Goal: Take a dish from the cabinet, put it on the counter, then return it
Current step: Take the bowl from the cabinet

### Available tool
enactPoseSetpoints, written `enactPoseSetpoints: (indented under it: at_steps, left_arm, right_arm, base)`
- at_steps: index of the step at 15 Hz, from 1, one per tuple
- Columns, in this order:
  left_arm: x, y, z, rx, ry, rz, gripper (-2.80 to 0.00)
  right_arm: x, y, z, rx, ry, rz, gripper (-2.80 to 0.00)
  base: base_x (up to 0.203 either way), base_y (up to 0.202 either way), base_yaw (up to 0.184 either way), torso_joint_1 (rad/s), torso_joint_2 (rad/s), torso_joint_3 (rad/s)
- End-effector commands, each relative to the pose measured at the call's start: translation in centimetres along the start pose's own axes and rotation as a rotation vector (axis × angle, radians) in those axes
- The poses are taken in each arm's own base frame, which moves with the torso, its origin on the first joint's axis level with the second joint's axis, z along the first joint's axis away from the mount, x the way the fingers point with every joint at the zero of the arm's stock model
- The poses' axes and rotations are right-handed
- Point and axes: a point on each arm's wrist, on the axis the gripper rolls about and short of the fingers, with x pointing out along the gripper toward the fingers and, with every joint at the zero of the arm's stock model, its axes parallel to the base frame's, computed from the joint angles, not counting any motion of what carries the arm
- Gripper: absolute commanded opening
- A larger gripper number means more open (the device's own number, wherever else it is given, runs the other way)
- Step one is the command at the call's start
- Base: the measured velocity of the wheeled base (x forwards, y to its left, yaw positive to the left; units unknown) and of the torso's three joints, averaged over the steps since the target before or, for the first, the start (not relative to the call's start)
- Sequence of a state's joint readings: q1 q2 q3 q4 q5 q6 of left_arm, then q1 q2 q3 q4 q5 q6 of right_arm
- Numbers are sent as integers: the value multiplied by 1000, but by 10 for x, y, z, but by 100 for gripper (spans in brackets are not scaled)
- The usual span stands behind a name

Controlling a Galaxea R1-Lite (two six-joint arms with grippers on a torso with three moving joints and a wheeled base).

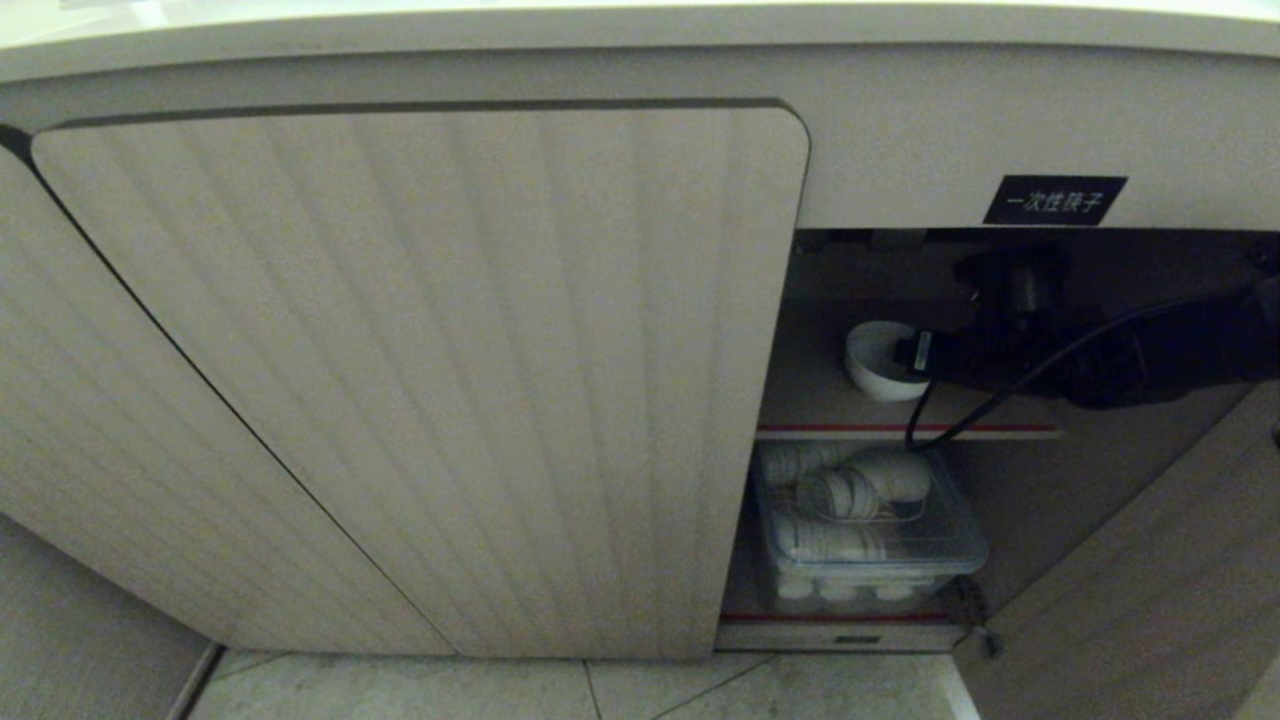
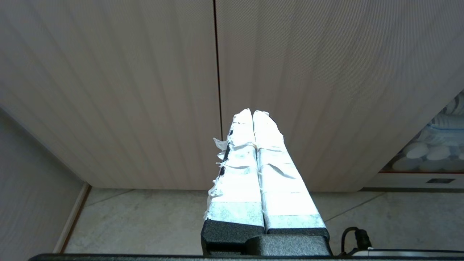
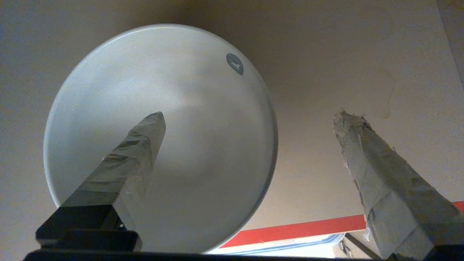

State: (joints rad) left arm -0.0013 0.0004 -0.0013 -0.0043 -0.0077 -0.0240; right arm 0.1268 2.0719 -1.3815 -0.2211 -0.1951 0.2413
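The dish (image 1: 872, 362) is a small white bowl on the cabinet's upper, red-edged shelf (image 1: 900, 428), behind the open right door. My right gripper (image 1: 915, 352) reaches in from the right and stands open at the bowl. In the right wrist view one taped finger (image 3: 137, 152) lies over the inside of the dish (image 3: 203, 145), while the other finger (image 3: 366, 156) stands well outside its rim. My left gripper (image 2: 252, 113) is shut on nothing and parked facing the cabinet's closed ribbed doors (image 2: 145, 90). The counter (image 1: 600, 25) runs along the top.
A clear plastic box (image 1: 870, 530) of white dishes fills the lower shelf. The closed ribbed door (image 1: 420, 380) is left of the opening and the swung-out door (image 1: 1150, 560) right of it. A black label (image 1: 1055, 200) sits above. Tiled floor (image 1: 600, 690) lies below.
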Motion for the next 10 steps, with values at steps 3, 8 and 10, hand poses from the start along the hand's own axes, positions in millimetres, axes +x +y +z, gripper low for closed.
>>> enactPoseSetpoints:
  at_steps: [3,8,10]
  left_arm:
    - [0,0,0,0,0,1,-280]
    - [0,0,0,0,0,0,-280]
    - [0,0,0,0,-1,0,-280]
  right_arm:
    - [0,0,0,1,0,-1,0]
    - [0,0,-1,-1,-1,-2,-280]
    - [0,0,-1,-1,1,-3,-280]
  base:
    - [0,0,0,0,0,0]
    - [0,0,0,0,0,0]
    - [0,0,0,0,0,0]
